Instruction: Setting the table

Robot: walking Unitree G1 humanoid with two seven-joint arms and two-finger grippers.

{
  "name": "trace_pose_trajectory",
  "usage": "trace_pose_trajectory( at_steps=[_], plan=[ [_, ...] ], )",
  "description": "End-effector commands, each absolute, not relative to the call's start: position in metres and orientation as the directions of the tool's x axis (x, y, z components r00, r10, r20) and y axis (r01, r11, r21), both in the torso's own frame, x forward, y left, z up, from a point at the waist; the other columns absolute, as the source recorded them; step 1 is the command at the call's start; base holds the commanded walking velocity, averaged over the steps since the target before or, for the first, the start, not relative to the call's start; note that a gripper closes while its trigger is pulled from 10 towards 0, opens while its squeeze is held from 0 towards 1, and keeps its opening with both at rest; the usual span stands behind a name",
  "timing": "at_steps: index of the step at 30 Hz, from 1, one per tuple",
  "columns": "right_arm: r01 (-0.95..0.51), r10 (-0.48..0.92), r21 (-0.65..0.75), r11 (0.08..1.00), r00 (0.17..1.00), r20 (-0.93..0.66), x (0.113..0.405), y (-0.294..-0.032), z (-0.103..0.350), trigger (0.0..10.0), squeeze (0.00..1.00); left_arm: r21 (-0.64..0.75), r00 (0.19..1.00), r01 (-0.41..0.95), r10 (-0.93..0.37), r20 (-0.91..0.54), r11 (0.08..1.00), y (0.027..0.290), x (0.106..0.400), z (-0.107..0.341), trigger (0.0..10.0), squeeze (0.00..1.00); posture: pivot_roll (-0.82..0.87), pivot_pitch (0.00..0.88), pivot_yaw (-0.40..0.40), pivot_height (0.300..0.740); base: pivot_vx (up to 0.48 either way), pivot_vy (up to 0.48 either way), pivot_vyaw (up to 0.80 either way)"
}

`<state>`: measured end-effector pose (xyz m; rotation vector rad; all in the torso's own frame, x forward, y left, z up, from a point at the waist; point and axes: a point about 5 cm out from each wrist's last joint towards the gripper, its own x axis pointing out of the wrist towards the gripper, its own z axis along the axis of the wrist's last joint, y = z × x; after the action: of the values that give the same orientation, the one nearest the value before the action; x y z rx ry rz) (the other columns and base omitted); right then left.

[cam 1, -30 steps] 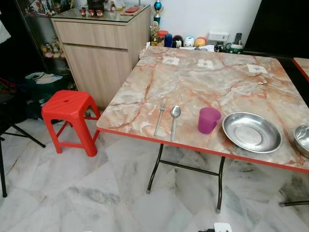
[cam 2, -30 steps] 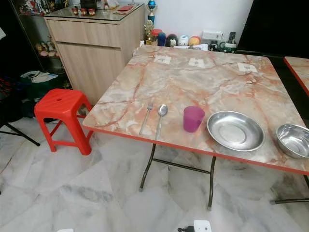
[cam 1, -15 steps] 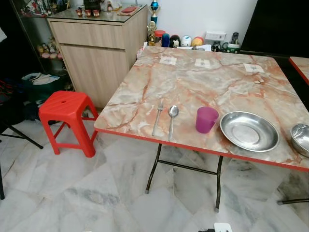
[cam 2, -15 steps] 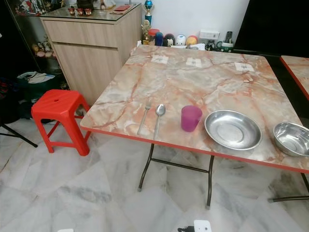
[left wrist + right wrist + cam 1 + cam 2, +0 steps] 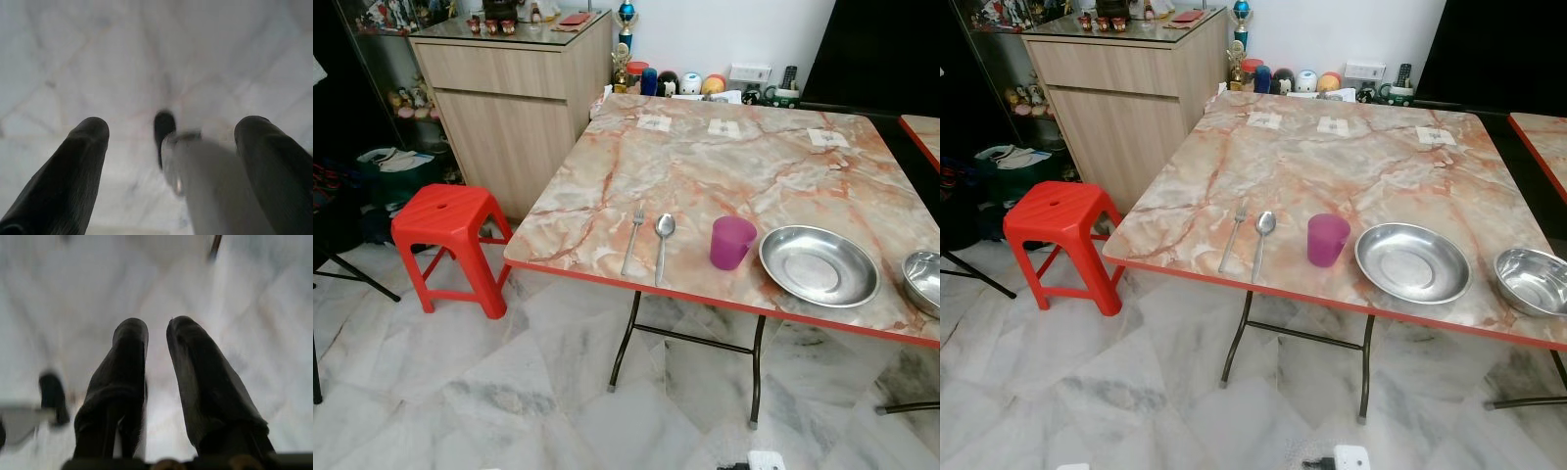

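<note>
Head views showing the marble-patterned, red-edged folding bench (image 5: 744, 157) ahead and above both hanging arms. Lying along its near edge, left to right: one steel fork (image 5: 633, 239), one steel spoon (image 5: 663, 241), both with long axes pointing away from the robot; one purple plastic cup (image 5: 731, 242); one shallow steel plate (image 5: 819, 264); one steel bowl (image 5: 1533, 280). Left pincer (image 5: 171, 142) dangling over floor tiles, released, nearer the cutlery; right pincer (image 5: 156, 340) nearly clenched, grasping nothing, nearer the bowl.
</note>
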<state>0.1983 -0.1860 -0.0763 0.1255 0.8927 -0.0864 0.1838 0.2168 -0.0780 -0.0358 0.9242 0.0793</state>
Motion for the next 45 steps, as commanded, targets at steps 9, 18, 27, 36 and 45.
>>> trace_pose_trajectory(
  at_steps=[9,18,27,36,45],
  plan=[
    [0.122,-0.005,0.086,0.989,0.602,-0.798,0.190,-0.184,-0.081,10.0,0.00,0.007,0.588,-0.088,0.058,-0.807,0.996,0.220,0.181,-0.079,10.0,0.00,0.03,0.051,-0.019,0.740,0.000,0.000,0.00],
    [0.152,-0.004,0.110,0.982,0.604,-0.797,0.188,-0.184,-0.082,10.0,0.00,0.005,0.587,-0.078,0.050,-0.808,0.997,0.221,0.181,-0.078,10.0,0.00,0.02,0.049,-0.012,0.740,0.000,0.000,0.00],
    [0.192,-0.028,0.102,0.976,0.578,-0.816,0.178,-0.187,-0.087,10.0,0.00,0.007,0.592,-0.048,0.034,-0.805,0.999,0.218,0.180,-0.079,10.0,0.00,0.02,0.061,-0.021,0.740,0.000,0.000,0.00],
    [0.185,-0.034,0.091,0.979,0.578,-0.815,0.175,-0.192,-0.087,10.0,0.00,0.015,0.569,-0.046,0.038,-0.821,0.999,0.213,0.171,-0.085,10.0,0.00,0.01,0.076,-0.027,0.740,0.000,-0.424,-0.47],
    [0.184,-0.041,0.083,0.979,0.581,-0.813,0.174,-0.195,-0.087,10.0,0.00,0.015,0.564,-0.048,0.039,-0.825,0.999,0.212,0.168,-0.086,10.0,0.00,0.02,0.074,-0.033,0.740,0.000,-0.215,0.00]
  ],
)
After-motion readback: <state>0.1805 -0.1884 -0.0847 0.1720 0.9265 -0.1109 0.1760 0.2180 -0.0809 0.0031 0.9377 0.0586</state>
